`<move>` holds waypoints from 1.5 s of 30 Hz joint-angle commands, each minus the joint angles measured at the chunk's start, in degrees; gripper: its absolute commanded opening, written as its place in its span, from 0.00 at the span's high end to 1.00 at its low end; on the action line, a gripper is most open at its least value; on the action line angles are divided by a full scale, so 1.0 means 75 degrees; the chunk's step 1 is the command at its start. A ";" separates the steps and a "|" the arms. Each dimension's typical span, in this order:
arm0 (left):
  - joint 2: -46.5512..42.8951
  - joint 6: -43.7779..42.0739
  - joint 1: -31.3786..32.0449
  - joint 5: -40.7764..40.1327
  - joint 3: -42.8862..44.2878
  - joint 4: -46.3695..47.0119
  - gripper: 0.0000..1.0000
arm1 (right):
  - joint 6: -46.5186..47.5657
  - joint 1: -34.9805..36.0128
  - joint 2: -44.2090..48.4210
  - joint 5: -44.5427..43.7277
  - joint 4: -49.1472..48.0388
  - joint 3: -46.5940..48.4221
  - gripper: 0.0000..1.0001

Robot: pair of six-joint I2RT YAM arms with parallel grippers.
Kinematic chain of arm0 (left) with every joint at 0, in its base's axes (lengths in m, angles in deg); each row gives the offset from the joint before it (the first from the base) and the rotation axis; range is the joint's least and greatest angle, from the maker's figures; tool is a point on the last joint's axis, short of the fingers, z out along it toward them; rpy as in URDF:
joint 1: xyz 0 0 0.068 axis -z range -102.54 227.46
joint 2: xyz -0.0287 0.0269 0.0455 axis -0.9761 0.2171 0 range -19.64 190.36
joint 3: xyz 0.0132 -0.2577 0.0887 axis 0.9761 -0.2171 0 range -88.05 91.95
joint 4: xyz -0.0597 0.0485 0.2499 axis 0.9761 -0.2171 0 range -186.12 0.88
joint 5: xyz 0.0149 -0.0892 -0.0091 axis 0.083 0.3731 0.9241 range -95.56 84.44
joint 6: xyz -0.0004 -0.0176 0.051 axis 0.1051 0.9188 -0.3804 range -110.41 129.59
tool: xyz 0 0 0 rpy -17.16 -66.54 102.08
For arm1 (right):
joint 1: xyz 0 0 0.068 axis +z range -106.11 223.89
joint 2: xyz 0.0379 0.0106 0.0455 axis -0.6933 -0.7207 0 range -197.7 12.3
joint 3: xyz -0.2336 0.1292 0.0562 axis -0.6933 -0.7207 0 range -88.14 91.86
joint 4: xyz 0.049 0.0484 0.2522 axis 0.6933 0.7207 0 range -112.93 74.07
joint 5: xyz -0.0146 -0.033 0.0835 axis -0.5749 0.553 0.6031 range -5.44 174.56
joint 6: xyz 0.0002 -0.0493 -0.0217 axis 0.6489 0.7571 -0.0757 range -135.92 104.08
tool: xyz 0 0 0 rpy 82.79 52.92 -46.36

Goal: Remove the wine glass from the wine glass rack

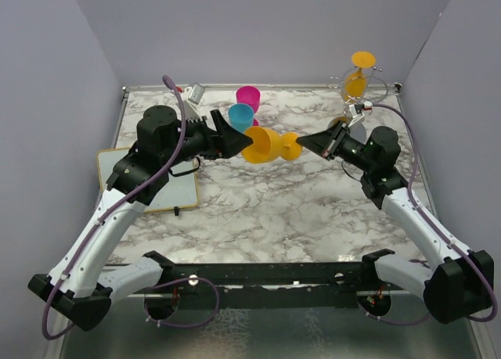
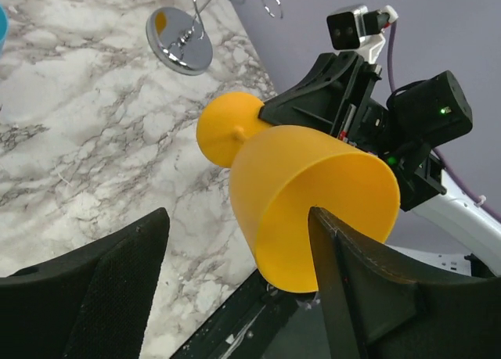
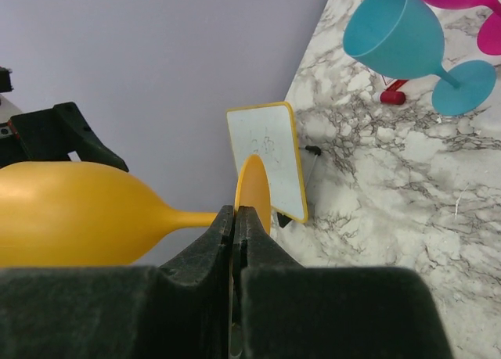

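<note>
An orange wine glass (image 1: 262, 144) hangs on its side in the air above the middle of the table, off the rack. My right gripper (image 3: 237, 212) is shut on the rim of its round foot (image 3: 254, 191); stem and bowl (image 3: 70, 218) point left. My left gripper (image 2: 235, 218) is open at the bowl's mouth (image 2: 313, 195). One of its fingers (image 2: 344, 273) reaches inside the bowl. The other stands apart outside the wall. The wine glass rack (image 2: 178, 40) stands at the back right (image 1: 379, 84). A second orange glass (image 1: 356, 81) hangs upside down on it.
A pink glass (image 1: 248, 95) and a blue glass (image 1: 240, 115) stand behind the left gripper. A yellow-edged whiteboard (image 1: 168, 183) lies at the left under the left arm. A red marker (image 3: 391, 97) lies near the blue glass. Grey walls close three sides.
</note>
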 commanded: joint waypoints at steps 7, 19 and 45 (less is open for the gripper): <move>0.0327 -0.0030 -0.0024 0.0107 0.0361 -0.0953 0.45 | 0.0197 -0.0017 -0.0128 0.0183 -0.0762 -0.0308 0.99; 0.1019 -0.0562 0.0108 -0.0392 0.0537 -0.1713 0.68 | 0.0707 0.0027 -0.0431 -0.0354 -0.0307 -0.0312 0.99; 0.1078 -0.0966 0.0327 -0.2239 0.0801 -0.2965 1.00 | 0.3483 0.0089 -0.0405 -0.0993 0.2202 0.0845 0.40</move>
